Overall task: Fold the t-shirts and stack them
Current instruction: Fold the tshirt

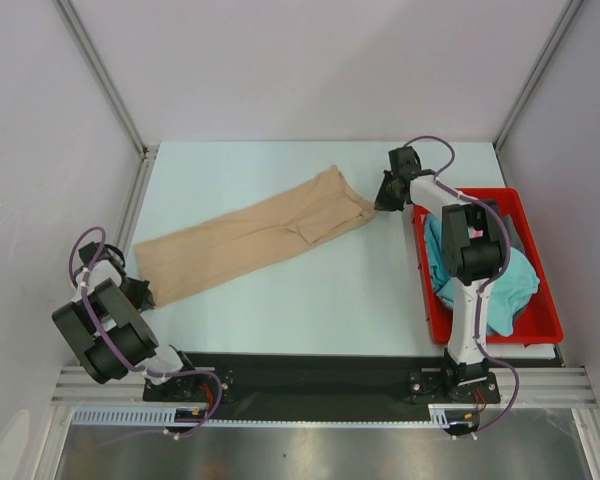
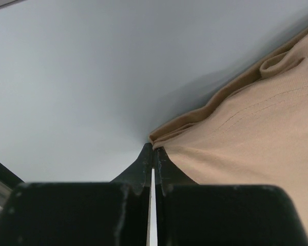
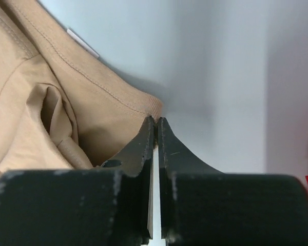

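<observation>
Now the tan t-shirt [image 1: 250,238], a long strip, spans from the left gripper [image 2: 154,149] to the right gripper [image 3: 156,122], each pressed shut on an end corner. The crosswise fold likely comes next: lift both ends together, keeping the cloth taut.

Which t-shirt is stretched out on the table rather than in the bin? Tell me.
The tan t-shirt: it lies drawn out long across the table, while the teal t-shirt sits bunched in the red bin.
</observation>
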`<control>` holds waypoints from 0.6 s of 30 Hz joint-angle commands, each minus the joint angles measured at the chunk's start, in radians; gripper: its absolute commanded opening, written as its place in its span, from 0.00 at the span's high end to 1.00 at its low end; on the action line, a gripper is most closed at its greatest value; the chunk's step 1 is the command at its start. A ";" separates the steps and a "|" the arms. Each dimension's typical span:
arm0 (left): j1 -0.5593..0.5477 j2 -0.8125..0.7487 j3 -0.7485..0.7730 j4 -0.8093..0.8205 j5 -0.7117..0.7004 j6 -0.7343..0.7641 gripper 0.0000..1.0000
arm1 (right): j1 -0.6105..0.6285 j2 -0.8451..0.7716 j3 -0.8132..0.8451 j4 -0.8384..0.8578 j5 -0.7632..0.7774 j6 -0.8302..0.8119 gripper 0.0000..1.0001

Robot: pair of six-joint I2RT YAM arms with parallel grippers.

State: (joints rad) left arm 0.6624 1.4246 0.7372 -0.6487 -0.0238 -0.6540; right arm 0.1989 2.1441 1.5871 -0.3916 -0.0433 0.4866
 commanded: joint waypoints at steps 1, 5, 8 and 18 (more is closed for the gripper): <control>0.016 -0.004 -0.036 -0.042 -0.053 -0.007 1.00 | -0.001 0.008 0.060 -0.024 0.118 -0.091 1.00; 0.016 0.000 -0.038 -0.040 -0.048 -0.007 1.00 | -0.001 -0.009 0.065 -0.090 0.118 -0.080 0.83; 0.016 -0.007 -0.041 -0.040 -0.044 -0.004 1.00 | 0.000 -0.061 0.059 -0.136 0.131 -0.075 0.67; 0.017 -0.015 -0.053 -0.035 -0.005 -0.012 1.00 | 0.002 -0.210 -0.042 -0.084 -0.179 -0.144 0.47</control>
State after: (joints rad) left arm 0.6643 1.4113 0.7231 -0.6357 -0.0196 -0.6567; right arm 0.1947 2.0125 1.5742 -0.5434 -0.0715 0.3851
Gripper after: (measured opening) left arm 0.010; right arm 0.523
